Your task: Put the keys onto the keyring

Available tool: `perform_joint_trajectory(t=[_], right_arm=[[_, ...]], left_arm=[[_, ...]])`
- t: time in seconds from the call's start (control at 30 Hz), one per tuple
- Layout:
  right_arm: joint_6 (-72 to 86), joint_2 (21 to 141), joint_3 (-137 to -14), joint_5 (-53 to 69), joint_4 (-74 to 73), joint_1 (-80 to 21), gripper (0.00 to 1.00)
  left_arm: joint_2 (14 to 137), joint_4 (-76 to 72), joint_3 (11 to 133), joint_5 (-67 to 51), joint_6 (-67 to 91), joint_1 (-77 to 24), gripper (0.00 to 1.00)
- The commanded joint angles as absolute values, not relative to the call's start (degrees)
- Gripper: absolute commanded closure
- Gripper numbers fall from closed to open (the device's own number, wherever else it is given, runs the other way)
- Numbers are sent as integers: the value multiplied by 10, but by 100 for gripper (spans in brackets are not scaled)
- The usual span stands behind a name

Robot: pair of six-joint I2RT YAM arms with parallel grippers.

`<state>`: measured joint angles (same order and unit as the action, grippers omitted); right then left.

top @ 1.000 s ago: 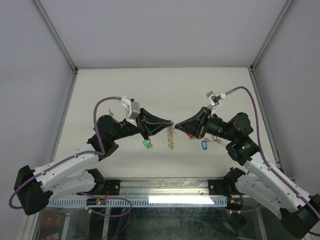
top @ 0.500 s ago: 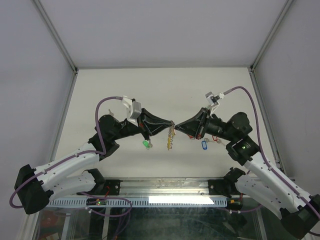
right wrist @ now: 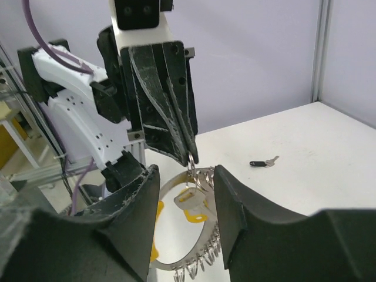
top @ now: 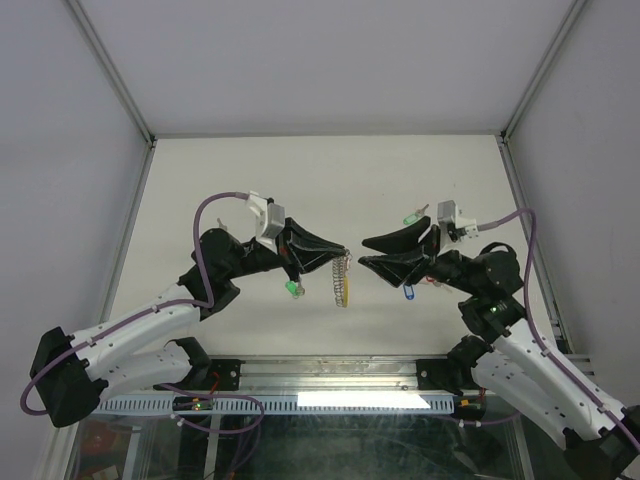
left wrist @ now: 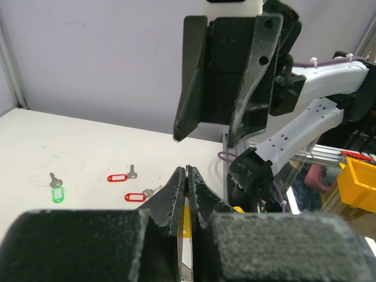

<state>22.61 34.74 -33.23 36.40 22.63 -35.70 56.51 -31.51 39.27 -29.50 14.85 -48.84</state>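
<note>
The keyring (top: 341, 272) hangs in the air from my left gripper (top: 345, 250), which is shut on its top edge (left wrist: 189, 171). In the right wrist view the keyring (right wrist: 171, 183) is a flat silvery band with small wire loops. A silver key (right wrist: 190, 198) with a yellow tag (right wrist: 192, 216) dangles from it. My right gripper (top: 362, 252) is open and empty just right of the ring; its jaws (right wrist: 185, 173) frame the ring without touching it. Loose keys lie on the table: green tag (top: 293, 289), blue tag (top: 408, 291), black tag (right wrist: 262, 162), red tags (left wrist: 117, 177).
Another green-tagged key (top: 411, 219) lies behind the right gripper. The table (top: 330, 180) is white, with frame posts at its back corners. Beyond its near edge stand a metal rail (top: 330, 400) and a yellow bin (left wrist: 359, 188).
My right gripper has opened and drawn back to the right, away from the left gripper's tip. The keyring now hangs from the left gripper alone, swung slightly.
</note>
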Motion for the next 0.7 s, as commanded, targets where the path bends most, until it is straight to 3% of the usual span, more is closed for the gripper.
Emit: perform_joint_trajectory(t=[0.0,0.67], right_arm=[[163,366,-295,389,385,-355,56],[164,413,-295,461,426,-356,68]], left_arm=[[568,-366,419,-326,168,-494,100],[575,-386,422,-359,183,-494,100]])
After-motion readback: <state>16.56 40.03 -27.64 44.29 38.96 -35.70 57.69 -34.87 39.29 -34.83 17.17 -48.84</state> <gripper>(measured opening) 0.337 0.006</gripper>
